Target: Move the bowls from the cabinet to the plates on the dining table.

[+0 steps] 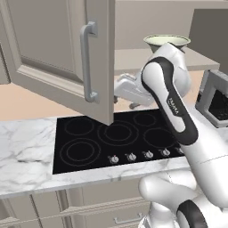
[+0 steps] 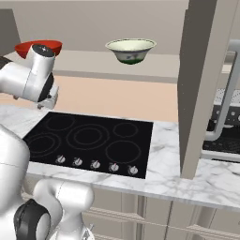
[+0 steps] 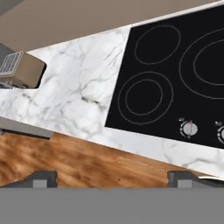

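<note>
**Both bowls on the cabinet shelf, nothing moved yet**

The cabinet [image 1: 58,49] stands open above a black cooktop [image 2: 89,140] set in a marble counter. On the cabinet shelf sit the two bowls: a red bowl [image 2: 38,47] and, beside it, a cream-green bowl [image 2: 131,49]. Judging from this, no bowl has been carried off; both transfers remain. The plates and dining table are out of sight. The gripper [image 3: 111,177] has its fingers spread wide and holds nothing. In the hand view it looks down past the cooktop's front edge toward a wooden floor, so the bowls lie well apart from the fingers, up on the shelf.
</note>
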{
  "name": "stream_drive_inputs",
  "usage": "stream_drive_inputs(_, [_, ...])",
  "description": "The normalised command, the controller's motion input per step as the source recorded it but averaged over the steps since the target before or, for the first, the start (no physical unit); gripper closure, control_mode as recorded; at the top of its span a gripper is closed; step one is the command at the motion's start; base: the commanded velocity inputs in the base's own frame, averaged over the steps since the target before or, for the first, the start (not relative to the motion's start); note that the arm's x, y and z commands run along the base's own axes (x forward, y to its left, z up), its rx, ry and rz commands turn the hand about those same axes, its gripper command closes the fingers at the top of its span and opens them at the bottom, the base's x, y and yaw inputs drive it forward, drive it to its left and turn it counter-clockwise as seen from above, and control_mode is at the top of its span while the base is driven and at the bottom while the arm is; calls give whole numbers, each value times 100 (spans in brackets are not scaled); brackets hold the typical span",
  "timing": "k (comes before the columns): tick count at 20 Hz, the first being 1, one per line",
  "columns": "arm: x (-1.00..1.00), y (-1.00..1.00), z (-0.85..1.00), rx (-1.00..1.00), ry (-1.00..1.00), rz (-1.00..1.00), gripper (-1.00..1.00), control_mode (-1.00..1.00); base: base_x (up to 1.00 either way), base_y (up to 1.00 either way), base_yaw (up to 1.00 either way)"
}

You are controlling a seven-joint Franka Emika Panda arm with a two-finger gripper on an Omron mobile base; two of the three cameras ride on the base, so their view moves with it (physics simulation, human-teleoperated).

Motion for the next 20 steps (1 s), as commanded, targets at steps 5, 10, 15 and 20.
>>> stream_drive_inputs(5, [19,24,-6,10,4,15,-100,-100,0,0,0])
stream_drive_inputs(10, [16,28,-6,10,0,15,-100,-100,0,0,0])
stream_drive_inputs(15, [22,46,-3,6,0,11,-100,-100,0,0,0])
stream_drive_inputs(20, [4,24,0,12,0,14,-100,-100,0,0,0])
